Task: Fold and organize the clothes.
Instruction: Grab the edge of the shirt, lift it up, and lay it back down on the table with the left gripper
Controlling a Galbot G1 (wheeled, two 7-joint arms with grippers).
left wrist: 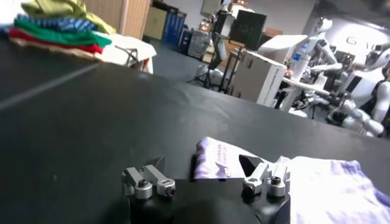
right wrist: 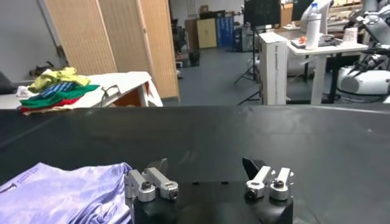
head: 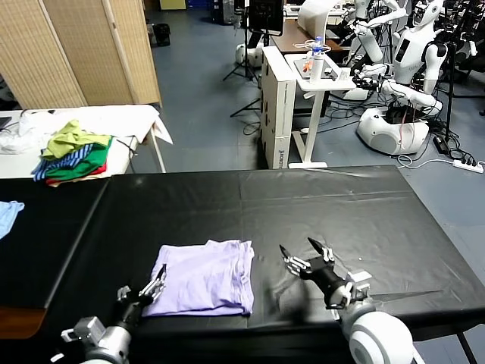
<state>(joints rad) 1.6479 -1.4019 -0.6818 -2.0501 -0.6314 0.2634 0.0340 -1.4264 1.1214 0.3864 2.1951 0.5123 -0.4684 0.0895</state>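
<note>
Lavender T-shirt (head: 206, 277) lay folded at lower centre of the bench (head: 341, 205); left gripper (head: 155, 287) and right gripper (head: 301, 252), fingers open, should square its edges evenly.

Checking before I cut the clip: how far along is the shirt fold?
Done: the shirt lies folded into a compact rectangle near the table front edge. In hand: nothing; the left claw sits open at the shirt's left corner, the right claw open over bare table beside it, neither gripping. Left: at most tidying or moving the folded shirt; its right edge looks slightly uneven.
</note>
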